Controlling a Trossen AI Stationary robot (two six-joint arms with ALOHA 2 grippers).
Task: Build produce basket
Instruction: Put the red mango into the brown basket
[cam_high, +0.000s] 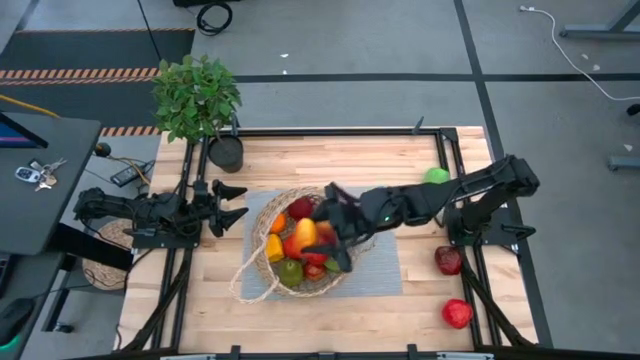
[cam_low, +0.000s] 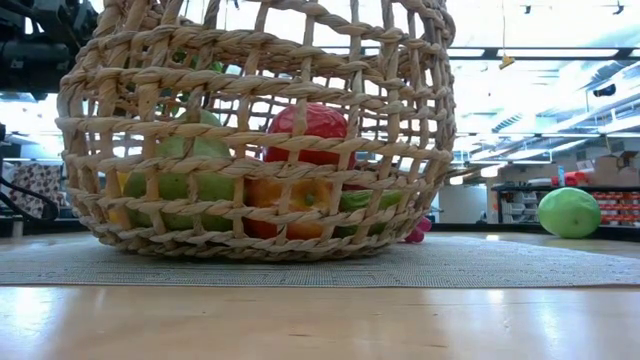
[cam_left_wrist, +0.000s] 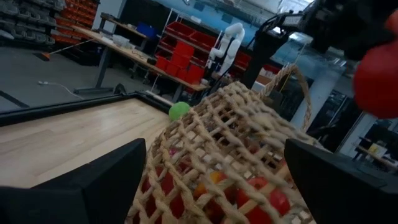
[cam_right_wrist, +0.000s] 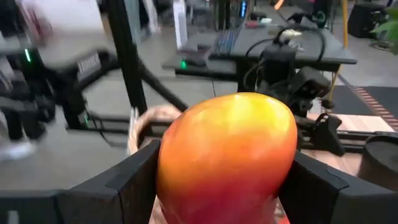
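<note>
Wicker basket holds mixed produce. Right hand grips an orange-red fruit above it. Left hand waits open beside the basket.

Right tool over the produce-filled basket; left tool open just beside its rim.

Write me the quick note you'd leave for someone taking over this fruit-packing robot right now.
Right gripper: over the basket, jaws shut on a red-and-yellow fruit, not yet released.
Left gripper: jaws open, empty, waiting just left of the basket.
Done: the basket sits on a grey mat and already holds several pieces, red, orange, yellow and green.
Left: set down the held fruit, then collect the green apple near the table's far right edge and the two red apples on the right side.
</note>
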